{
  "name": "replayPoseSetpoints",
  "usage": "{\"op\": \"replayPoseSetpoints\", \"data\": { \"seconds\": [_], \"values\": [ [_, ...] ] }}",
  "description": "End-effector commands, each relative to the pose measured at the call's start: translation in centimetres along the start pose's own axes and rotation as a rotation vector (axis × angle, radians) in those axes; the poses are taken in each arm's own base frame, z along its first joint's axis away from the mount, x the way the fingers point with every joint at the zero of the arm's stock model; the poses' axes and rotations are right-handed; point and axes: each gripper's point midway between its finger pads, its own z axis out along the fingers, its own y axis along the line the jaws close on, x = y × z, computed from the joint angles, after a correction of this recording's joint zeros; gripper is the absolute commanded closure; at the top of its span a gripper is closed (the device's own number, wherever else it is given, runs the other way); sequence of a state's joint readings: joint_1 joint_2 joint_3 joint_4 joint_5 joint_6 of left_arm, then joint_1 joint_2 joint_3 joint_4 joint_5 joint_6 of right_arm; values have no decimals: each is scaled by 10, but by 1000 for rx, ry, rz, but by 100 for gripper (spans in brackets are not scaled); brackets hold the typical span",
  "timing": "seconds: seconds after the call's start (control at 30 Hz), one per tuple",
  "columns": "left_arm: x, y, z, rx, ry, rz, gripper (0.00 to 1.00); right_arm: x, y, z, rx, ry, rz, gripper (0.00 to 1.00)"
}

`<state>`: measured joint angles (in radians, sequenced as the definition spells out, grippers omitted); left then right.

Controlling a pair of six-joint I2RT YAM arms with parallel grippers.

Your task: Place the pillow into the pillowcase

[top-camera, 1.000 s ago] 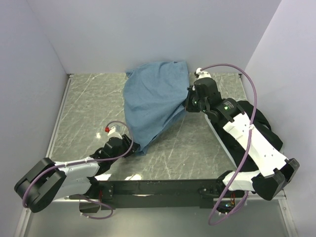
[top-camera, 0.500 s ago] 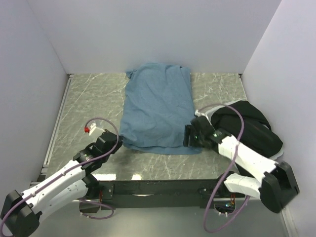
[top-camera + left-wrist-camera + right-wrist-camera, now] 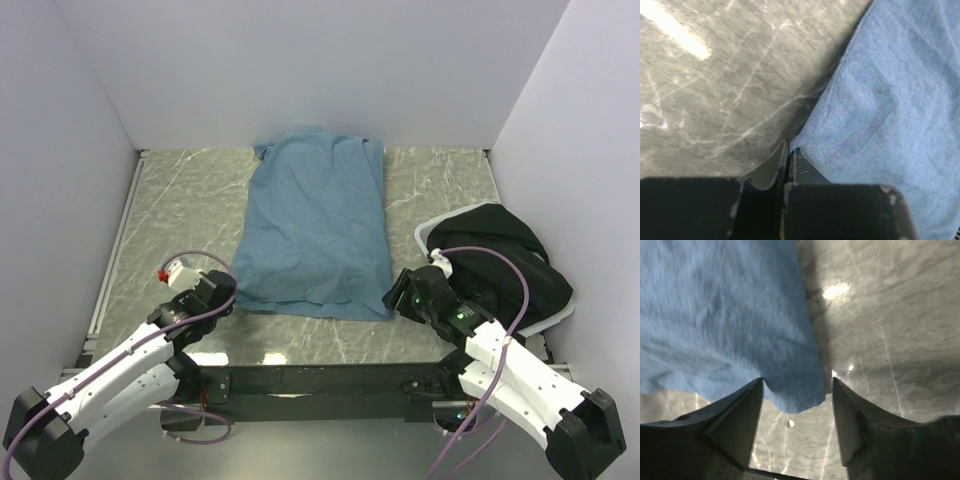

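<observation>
the left gripper [image 3: 789, 150] is pressing its jaws together, with the near left corner of the pillowcase [image 3: 315, 230] lying right at their tips; whether any cloth is being pinched between them cannot be told. the right gripper [image 3: 797, 381] is hanging low with its jaws spread wide, holding nothing, and the near right corner of the pillowcase is lying between its two fingers. the dusty-blue pillowcase is lying in the middle of the table [image 3: 180, 200], reaching from the back wall toward the arms. a black fabric bundle [image 3: 495, 245] is sitting at the right, just behind the right arm.
</observation>
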<state>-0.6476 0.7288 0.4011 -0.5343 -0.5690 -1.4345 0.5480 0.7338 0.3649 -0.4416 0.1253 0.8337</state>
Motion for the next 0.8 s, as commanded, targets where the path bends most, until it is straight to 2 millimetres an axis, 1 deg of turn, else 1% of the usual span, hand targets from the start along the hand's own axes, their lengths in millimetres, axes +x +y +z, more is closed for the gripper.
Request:
{"op": "replayPoseSetpoints", "data": {
  "seconds": [0.0, 0.03, 0.07, 0.1, 0.13, 0.17, 0.27, 0.43, 0.53, 0.57, 0.63, 0.7, 0.73, 0.77],
  "values": [
    [-15, 1, -1, -32, -46, -9, 99, -11, 1, 3, 0, -52, 90, 38],
    [-15, 1, -1, -33, -46, -7, 99, -5, 1, 5, -8, -28, 100, 39],
    [-15, 0, -1, -28, -43, -10, 99, -5, 5, 7, -31, -31, 131, 41],
    [-15, 0, -1, -26, -43, -10, 99, 5, 0, 11, -28, -4, 140, 44],
    [-15, 1, 0, -26, -43, -12, 99, 9, -2, 12, -28, 6, 154, 48],
    [-14, 1, 0, -26, -39, -11, 99, 14, -4, 15, -28, 14, 172, 49],
    [-13, 1, 1, -23, -35, -9, 99, 19, -9, 19, -21, 18, 200, 49],
    [-11, 2, 2, -26, -30, -6, 99, 16, -12, 17, -16, -8, 217, 49],
    [-11, 3, 3, -27, -33, -7, 99, 11, -12, 7, -18, -25, 213, 49],
    [-12, 3, 3, -23, -33, -9, 99, 7, -11, 0, -31, -44, 219, 49],
    [-10, 4, 4, -26, -29, -8, 99, 0, -15, -5, -23, -92, 235, 48],
    [-9, 4, 5, -26, -27, -11, 99, 3, -15, -7, -48, -96, 248, 47],
    [-8, 5, 5, -28, -24, -9, 99, 4, -16, -6, -49, -94, 259, 47],
    [-8, 5, 5, -27, -21, -9, 99, 9, -21, -1, -27, -80, 259, 47]
  ]
}}
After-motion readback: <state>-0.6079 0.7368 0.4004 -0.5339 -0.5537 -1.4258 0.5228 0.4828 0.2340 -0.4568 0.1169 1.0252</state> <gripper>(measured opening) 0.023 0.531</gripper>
